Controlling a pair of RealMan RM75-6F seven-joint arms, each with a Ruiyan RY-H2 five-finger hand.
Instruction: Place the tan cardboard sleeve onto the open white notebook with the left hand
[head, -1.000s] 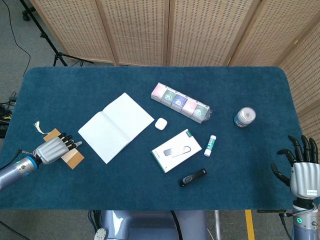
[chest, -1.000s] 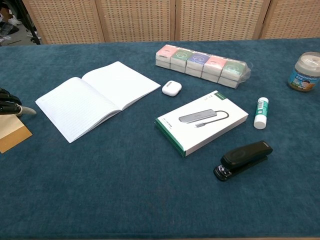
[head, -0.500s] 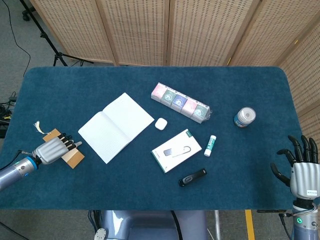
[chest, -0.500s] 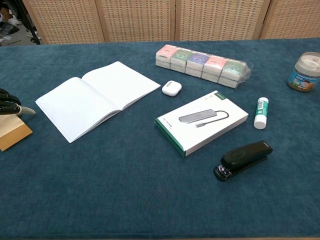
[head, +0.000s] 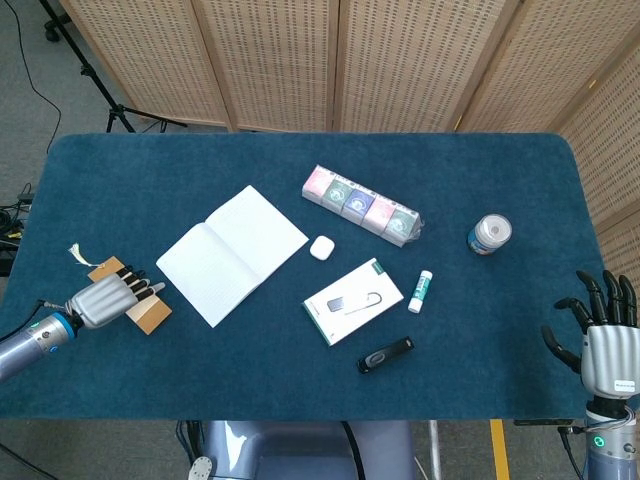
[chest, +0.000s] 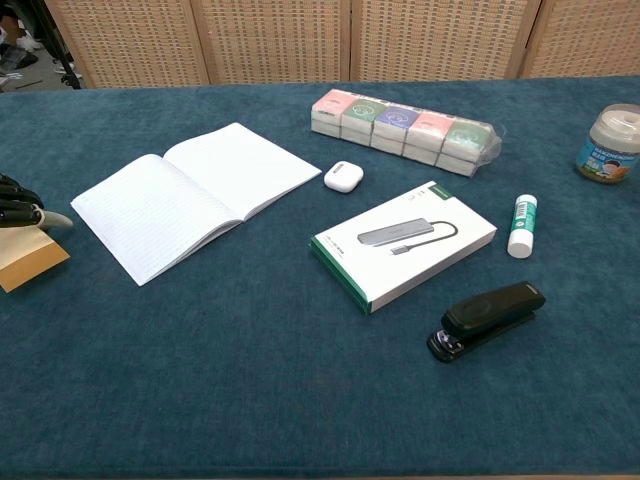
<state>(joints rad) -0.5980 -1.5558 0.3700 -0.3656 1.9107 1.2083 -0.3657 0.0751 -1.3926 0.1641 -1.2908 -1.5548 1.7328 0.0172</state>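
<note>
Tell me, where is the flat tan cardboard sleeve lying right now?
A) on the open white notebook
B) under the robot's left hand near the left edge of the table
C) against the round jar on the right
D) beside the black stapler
B: the flat tan cardboard sleeve lies under the left hand at the table's left edge, apart from the open white notebook.

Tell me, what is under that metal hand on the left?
A tan cardboard sleeve lies under the left hand on the blue table. Its ends show; its middle is covered. A small tassel sticks out behind.
</note>
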